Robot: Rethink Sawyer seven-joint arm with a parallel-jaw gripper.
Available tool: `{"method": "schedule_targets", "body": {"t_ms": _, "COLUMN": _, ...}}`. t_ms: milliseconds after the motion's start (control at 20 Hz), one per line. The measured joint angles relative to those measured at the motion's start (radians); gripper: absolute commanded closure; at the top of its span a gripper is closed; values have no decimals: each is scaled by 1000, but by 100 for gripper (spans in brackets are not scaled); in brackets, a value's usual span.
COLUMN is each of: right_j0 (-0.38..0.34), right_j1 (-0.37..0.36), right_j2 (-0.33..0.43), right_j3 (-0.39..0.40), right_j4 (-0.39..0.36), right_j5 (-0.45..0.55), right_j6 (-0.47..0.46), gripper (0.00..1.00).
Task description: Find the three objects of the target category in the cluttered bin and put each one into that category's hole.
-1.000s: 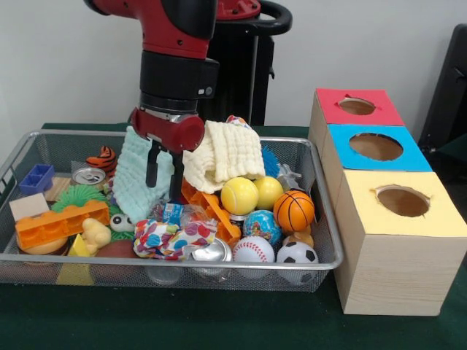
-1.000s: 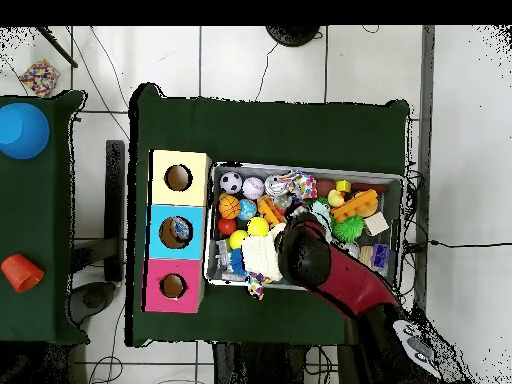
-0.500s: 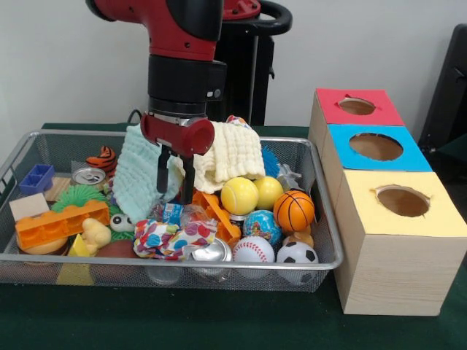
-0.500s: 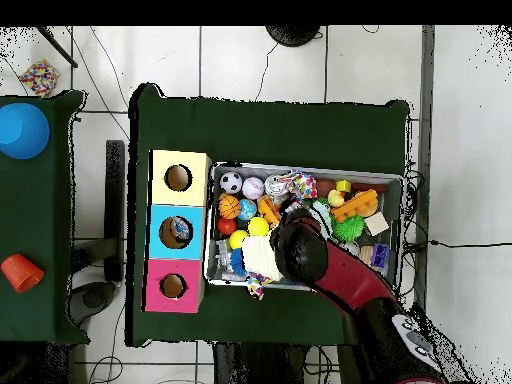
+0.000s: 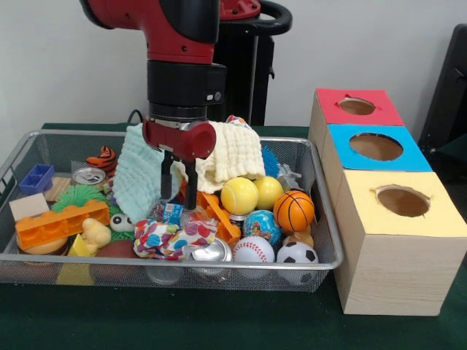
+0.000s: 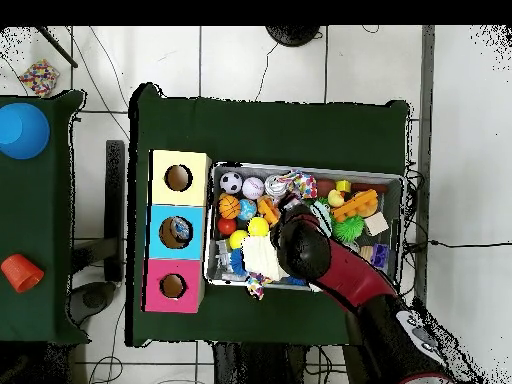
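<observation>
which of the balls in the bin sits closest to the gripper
The plain yellow ball, just beside the open gripper. The basketball, globe ball, baseball and soccer ball all lie further toward the boxes.

off to the side there's a blue bowl (image 6: 22, 130), an orange cup (image 6: 20, 271) on another green table (image 6: 40, 310), cables on the tile floor (image 6: 250, 60)

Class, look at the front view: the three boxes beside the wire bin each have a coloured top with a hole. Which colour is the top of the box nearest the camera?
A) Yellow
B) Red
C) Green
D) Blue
A: the yellow-topped box stands closest to the camera, with the blue-topped box behind it and the red-topped box farthest back, all beside the wire bin.
</observation>
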Motion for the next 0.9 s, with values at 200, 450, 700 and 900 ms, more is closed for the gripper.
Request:
{"method": "schedule_targets", "body": {"t_ms": 200, "right_j0": 0, "right_j1": 1, "right_j2": 1, "right_j3": 0, "right_j4": -6, "right_j5": 0, "right_j6": 0, "gripper": 0}}
{"method": "schedule_targets", "body": {"t_ms": 450, "right_j0": 0, "right_j1": 11, "right_j2": 1, "right_j3": 0, "right_j4": -12, "right_j5": 0, "right_j6": 0, "gripper": 0}}
{"method": "schedule_targets", "body": {"t_ms": 700, "right_j0": 1, "right_j1": 33, "right_j2": 1, "right_j3": 0, "right_j4": -20, "right_j5": 0, "right_j6": 0, "gripper": 0}}
{"method": "schedule_targets", "body": {"t_ms": 900, "right_j0": -8, "right_j1": 59, "right_j2": 1, "right_j3": 0, "right_j4": -40, "right_j5": -2, "right_j6": 0, "gripper": 0}}
